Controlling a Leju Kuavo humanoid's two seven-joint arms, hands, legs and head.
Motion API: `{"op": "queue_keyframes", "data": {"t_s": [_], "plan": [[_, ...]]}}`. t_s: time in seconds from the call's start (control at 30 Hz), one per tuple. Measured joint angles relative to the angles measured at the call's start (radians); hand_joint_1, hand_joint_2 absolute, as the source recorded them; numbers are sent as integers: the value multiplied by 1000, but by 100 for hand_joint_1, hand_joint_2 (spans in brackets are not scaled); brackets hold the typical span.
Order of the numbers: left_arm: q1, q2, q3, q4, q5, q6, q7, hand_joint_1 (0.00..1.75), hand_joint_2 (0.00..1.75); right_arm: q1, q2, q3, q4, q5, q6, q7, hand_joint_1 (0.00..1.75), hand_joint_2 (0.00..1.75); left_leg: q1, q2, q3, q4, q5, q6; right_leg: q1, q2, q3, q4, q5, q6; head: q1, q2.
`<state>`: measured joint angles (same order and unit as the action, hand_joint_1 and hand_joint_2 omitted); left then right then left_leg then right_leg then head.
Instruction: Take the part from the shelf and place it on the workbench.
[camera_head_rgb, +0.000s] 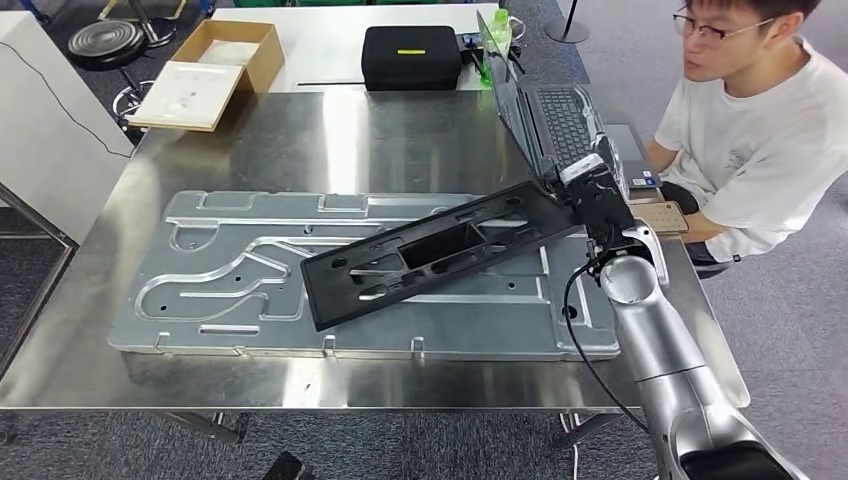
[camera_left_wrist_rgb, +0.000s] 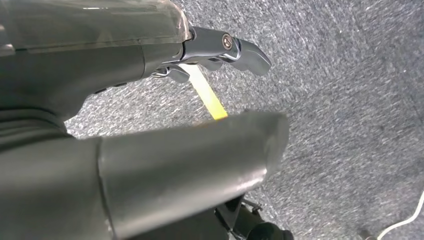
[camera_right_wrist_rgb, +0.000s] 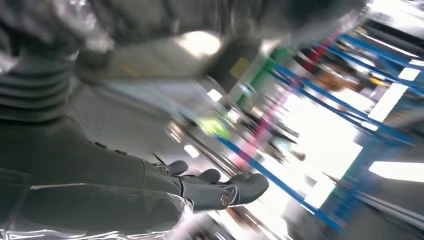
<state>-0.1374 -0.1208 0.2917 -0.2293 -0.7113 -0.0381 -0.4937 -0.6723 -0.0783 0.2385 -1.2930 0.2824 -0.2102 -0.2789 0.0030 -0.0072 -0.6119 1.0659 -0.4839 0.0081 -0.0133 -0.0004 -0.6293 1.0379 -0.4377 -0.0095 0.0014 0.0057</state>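
Note:
A long black part (camera_head_rgb: 440, 250) with cut-outs slants across the stainless workbench (camera_head_rgb: 300, 140), above a big machined aluminium plate (camera_head_rgb: 220, 270). My right hand (camera_head_rgb: 600, 200) is open by the part's right end near the bench's right side. The part's left end is low over the plate; I cannot tell if it touches. The right wrist view is blurred, with my right hand's (camera_right_wrist_rgb: 150, 190) fingers (camera_right_wrist_rgb: 225, 192) stretched out. My left hand (camera_left_wrist_rgb: 150, 65) hangs over grey carpet, thumb and fingers apart, holding nothing.
A person (camera_head_rgb: 760, 130) sits at the bench's right side, close to my right hand. An open laptop (camera_head_rgb: 550, 110) stands at the back right. Behind the bench are a black case (camera_head_rgb: 410, 55), a cardboard box (camera_head_rgb: 230, 50) and a stool (camera_head_rgb: 105, 45).

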Motion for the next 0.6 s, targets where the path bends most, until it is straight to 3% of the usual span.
{"op": "queue_keyframes", "data": {"t_s": [0.1, 0.13, 0.17, 0.2, 0.27, 0.33, 0.37, 0.47, 0.53, 0.6], "plan": [[-5, 0, 0, 0, -6, -1, 1, 0, 0, 11, 22, 40, -141, 158, -33, 7, 0, 0, 3, 1, -78, 172, -86, -11, 1, 1, 2, -2, -1, -12, 0, 0], [-6, -1, 0, 0, -9, -2, 1, 0, 0, 16, 25, 62, -180, 207, -41, 12, 0, 0, 4, 1, -103, 222, -100, -13, 1, 1, 3, -2, -2, -13, 0, 0], [-6, -1, 0, 0, -11, -3, 2, 0, 0, 20, 27, 83, -214, 251, -49, 16, 0, 0, 4, 1, -113, 239, -95, -13, 2, 1, 4, -1, -2, -14, 0, 0], [-6, -2, 0, 0, -12, -3, 2, 0, 0, 24, 28, 104, -244, 292, -57, 19, 0, 0, 4, 1, -105, 218, -73, -13, 2, 0, 5, -1, -3, -13, 0, 0], [-9, -3, 0, 0, -14, -5, 2, 0, 0, 28, 29, 137, -293, 378, -80, 21, 0, 0, 3, 16, -45, 90, -5, -6, 3, -5, 8, 0, -6, -11, 0, 0], [-14, -4, 0, 0, -18, -7, 3, 0, 0, 30, 29, 163, -327, 458, -106, 23, 0, 0, -4, 37, 4, -16, 30, 3, 7, -11, 10, 3, -9, -5, 0, 0], [-17, -5, 0, 0, -20, -8, 3, 0, 0, 32, 29, 173, -339, 486, -116, 25, 0, 0, -7, 42, 12, -34, 31, 7, 9, -14, 10, 3, -9, -1, 0, 0], [-20, -7, 0, 0, -24, -11, 4, 0, 0, 42, 28, 192, -363, 521, -133, 28, 0, 0, -6, 22, 15, -45, 39, 23, 8, -27, 11, 7, -16, 14, 0, 0], [-20, -9, 0, 0, -25, -12, 4, 0, 0, 45, 27, 198, -373, 530, -139, 32, 0, 0, -3, 11, 17, -53, 46, 36, 7, -18, -10, 59, -55, 23, 0, 0], [-19, -11, 0, 0, -25, -13, 5, 0, 0, 53, 25, 202, -377, 534, -144, 35, 0, 0, -3, 0, 16, -53, 48, 41, 5, -7, -65, 181, -118, 28, 1, 0]]}}
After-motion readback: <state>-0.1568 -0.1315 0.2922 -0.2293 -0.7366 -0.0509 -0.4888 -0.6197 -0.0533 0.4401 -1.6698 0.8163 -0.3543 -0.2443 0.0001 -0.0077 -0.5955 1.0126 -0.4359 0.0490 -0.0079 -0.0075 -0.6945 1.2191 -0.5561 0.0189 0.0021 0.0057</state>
